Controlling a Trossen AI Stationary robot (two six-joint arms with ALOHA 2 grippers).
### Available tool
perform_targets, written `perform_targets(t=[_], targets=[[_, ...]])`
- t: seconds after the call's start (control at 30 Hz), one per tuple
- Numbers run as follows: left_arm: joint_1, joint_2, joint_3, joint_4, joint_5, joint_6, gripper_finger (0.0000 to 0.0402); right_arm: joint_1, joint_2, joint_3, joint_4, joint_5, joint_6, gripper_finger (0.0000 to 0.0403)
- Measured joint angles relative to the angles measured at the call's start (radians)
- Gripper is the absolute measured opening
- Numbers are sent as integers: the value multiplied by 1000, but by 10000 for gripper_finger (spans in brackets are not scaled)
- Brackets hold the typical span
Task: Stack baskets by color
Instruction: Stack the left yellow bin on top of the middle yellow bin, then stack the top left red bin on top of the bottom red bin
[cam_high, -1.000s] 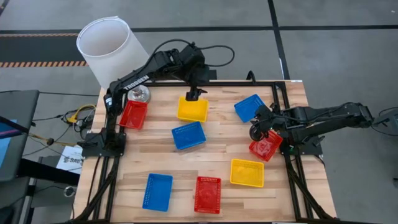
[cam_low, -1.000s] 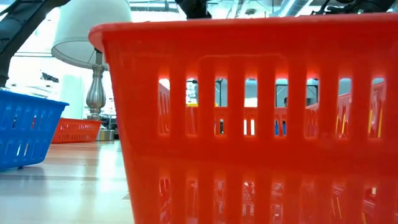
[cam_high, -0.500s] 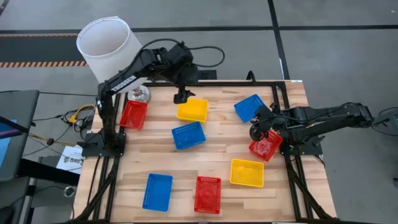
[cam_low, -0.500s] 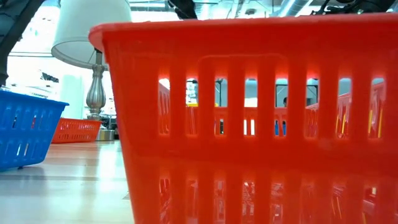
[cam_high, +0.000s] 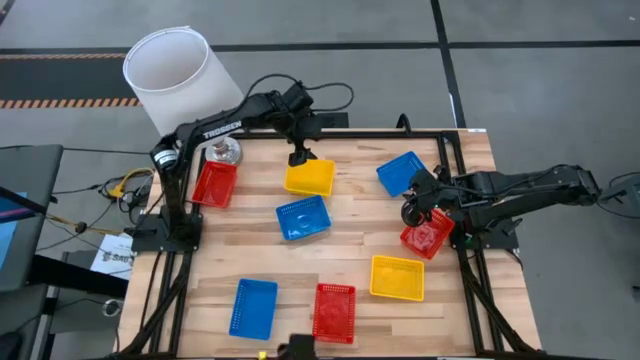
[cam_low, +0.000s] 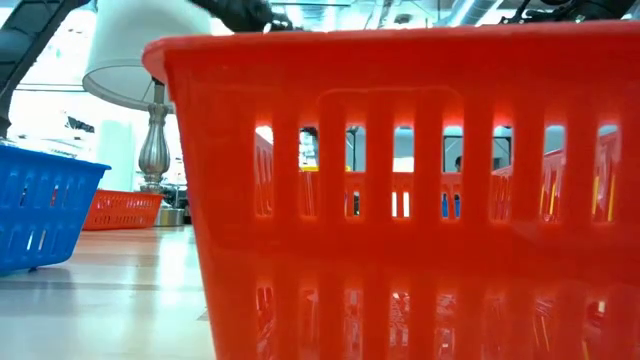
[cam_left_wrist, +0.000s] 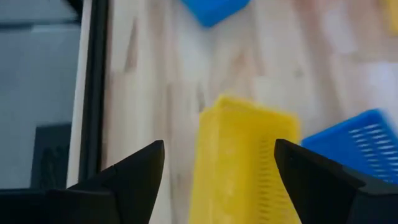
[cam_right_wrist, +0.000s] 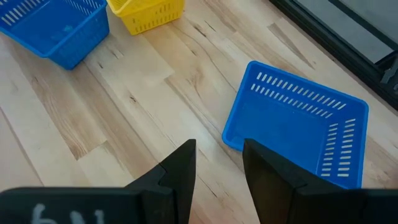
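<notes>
Several small mesh baskets lie flat on their bottoms on the wooden table. At the far side are a red basket (cam_high: 215, 183), a yellow basket (cam_high: 310, 178) and a blue basket (cam_high: 400, 172). My left gripper (cam_high: 298, 157) hangs open well above the yellow basket's far left corner. In the left wrist view its fingers (cam_left_wrist: 219, 158) are still high above that basket without touching it. My right gripper (cam_high: 413, 208) waits open near the right edge. It stands beside the blue basket (cam_right_wrist: 298, 124) and above another red basket (cam_high: 427, 237).
A blue basket (cam_high: 303, 217) lies mid-table. A blue (cam_high: 254, 307), a red (cam_high: 334, 312) and a yellow basket (cam_high: 397, 277) line the near edge. A white lampshade (cam_high: 170, 75) and its metal foot (cam_high: 222, 152) stand at the far left corner. The near red basket (cam_low: 400, 180) fills the low view.
My left gripper has come down toward the yellow basket and shifted a little toward the table's left, ending over its far left corner; its fingers stay open. The baskets have not moved.
</notes>
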Motion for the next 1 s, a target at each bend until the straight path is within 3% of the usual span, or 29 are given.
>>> perform_targets(t=[0.1,0.27,0.43,0.87,1.0], targets=[[35,0,-95,112,-3,-22,290,0,0,0,0,0,-2,157],[61,0,-156,161,-64,-24,290,0,0,0,0,0,-1,157],[49,0,-157,149,-66,-2,290,0,0,0,0,0,0,157],[37,48,-157,138,-283,5,290,0,0,0,0,1,-6,157],[26,-1,-121,97,-284,-42,290,0,0,0,0,4,-7,157]])
